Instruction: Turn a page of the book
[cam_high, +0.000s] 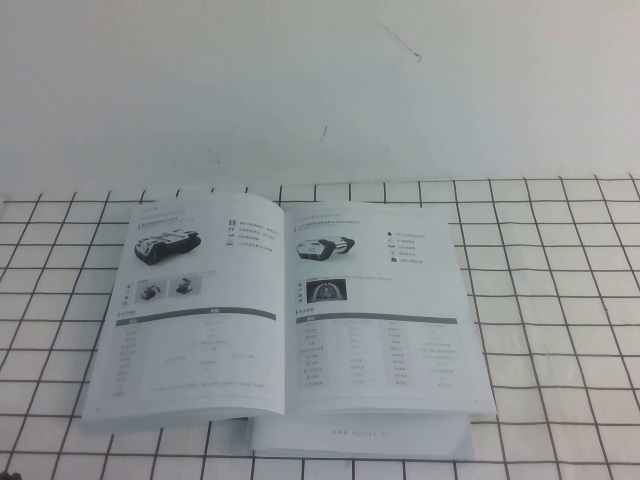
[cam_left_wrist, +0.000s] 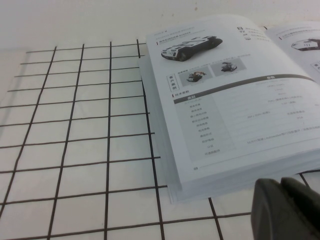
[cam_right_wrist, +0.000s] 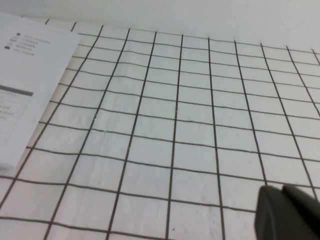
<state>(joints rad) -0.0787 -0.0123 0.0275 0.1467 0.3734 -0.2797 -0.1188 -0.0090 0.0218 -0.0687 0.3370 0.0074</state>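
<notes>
The book (cam_high: 285, 310) lies open and flat on the gridded tabletop, spine running away from me. The page (cam_high: 195, 300) lies on the left half, showing a black-and-white vehicle and two small dark pictures. The right half shows a vehicle above an arch-shaped photo. In the left wrist view the page (cam_left_wrist: 230, 90) fills the upper right, and my left gripper (cam_left_wrist: 280, 200) sits shut and empty just off the book's near left corner. My right gripper (cam_right_wrist: 282, 205) is shut and empty over bare grid, well right of the book (cam_right_wrist: 25, 75). Neither gripper shows in the high view.
The white tabletop with black grid lines (cam_high: 560, 300) spreads around the book on both sides. A plain white wall (cam_high: 320, 80) rises behind the table's far edge.
</notes>
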